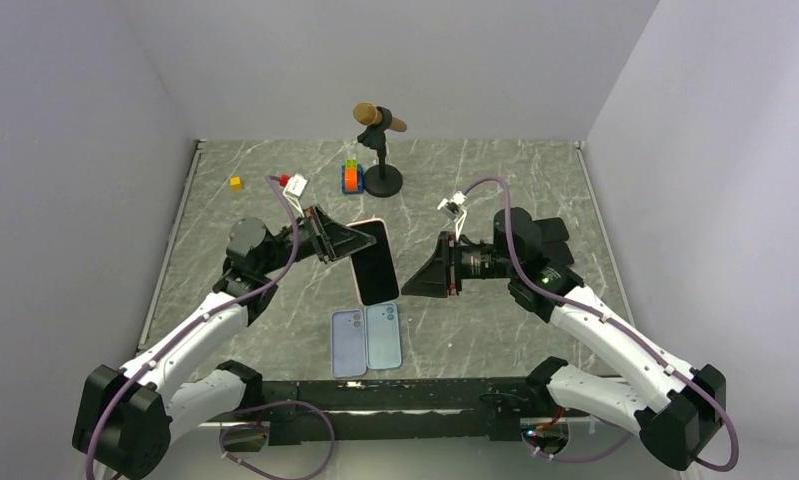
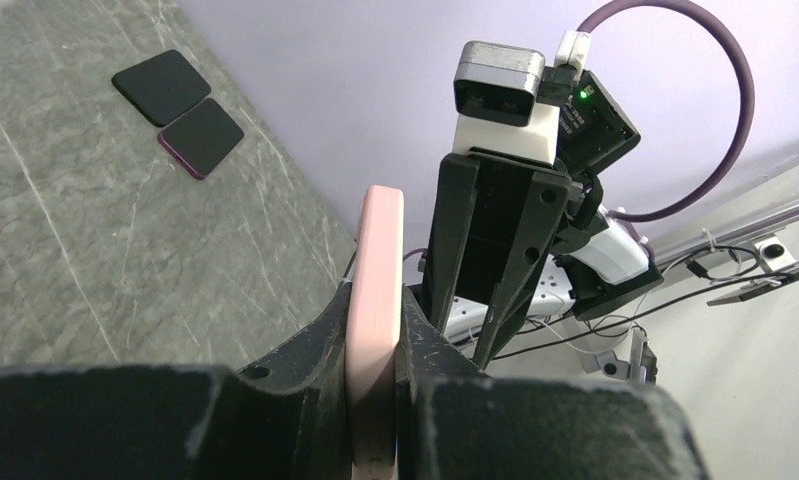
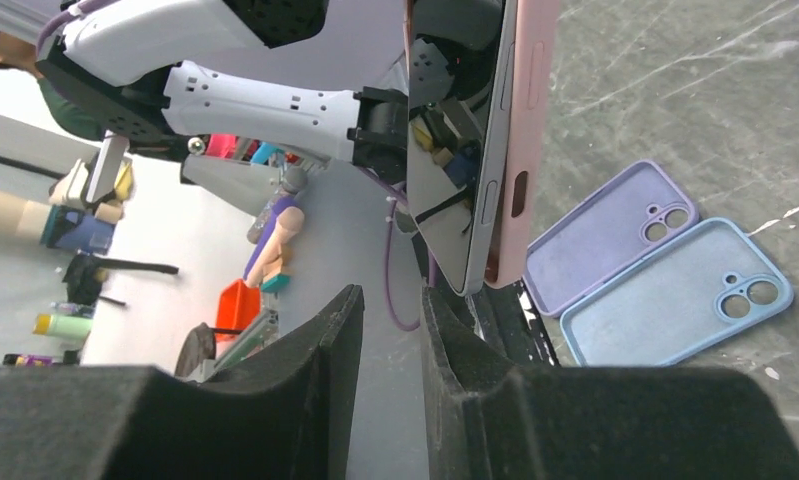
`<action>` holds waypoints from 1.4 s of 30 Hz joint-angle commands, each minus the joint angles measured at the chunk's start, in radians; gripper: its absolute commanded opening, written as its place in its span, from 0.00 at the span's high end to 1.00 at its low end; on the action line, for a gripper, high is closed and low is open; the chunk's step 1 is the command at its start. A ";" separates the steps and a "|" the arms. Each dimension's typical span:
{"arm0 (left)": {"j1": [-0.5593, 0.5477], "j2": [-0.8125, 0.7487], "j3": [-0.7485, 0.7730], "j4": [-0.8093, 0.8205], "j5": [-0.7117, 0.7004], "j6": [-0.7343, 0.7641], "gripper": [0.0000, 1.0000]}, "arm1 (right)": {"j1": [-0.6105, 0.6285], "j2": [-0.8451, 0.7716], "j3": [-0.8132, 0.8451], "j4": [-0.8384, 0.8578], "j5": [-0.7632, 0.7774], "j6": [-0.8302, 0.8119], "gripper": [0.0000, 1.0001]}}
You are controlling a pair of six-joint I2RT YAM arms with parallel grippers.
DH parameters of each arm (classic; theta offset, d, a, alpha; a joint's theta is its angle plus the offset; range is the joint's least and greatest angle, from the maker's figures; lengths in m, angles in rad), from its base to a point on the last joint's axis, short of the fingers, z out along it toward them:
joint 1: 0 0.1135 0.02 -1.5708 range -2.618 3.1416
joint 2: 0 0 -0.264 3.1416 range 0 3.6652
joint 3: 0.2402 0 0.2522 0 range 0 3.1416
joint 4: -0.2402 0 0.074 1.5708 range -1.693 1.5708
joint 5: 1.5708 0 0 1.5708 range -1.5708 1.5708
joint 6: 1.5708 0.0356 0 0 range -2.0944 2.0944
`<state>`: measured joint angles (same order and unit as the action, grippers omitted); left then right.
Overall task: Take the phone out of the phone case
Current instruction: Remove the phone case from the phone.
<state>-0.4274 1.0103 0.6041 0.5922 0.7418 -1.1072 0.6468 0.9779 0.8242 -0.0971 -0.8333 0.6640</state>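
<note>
My left jaws are clenched on the pink case point(image 2: 375, 300), holding the phone point(image 1: 375, 262) inside it above the desk point(image 1: 495, 180). My right jaws, a little apart and empty, hang just beside its edge. I judge the separating step is in hand; next I must pinch only the phone.
</note>
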 commanded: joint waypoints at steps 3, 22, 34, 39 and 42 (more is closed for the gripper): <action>0.004 -0.021 -0.006 0.101 -0.010 -0.043 1.00 | 0.004 0.003 -0.002 0.027 -0.009 -0.015 0.65; -0.008 0.016 -0.008 0.180 0.004 -0.108 1.00 | 0.022 0.071 -0.025 0.159 -0.035 0.035 0.69; -0.093 0.036 0.000 0.216 -0.026 -0.121 1.00 | 0.024 0.132 -0.032 0.335 0.017 0.152 0.66; -0.115 0.042 0.009 0.217 -0.022 -0.111 1.00 | 0.022 0.154 -0.031 0.384 0.053 0.195 0.66; -0.141 0.048 0.032 0.174 -0.012 -0.061 1.00 | 0.020 0.173 -0.030 0.432 0.067 0.237 0.68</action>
<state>-0.5083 1.0592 0.5823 0.7143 0.6865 -1.1778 0.6674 1.1278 0.7818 0.1608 -0.8440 0.8322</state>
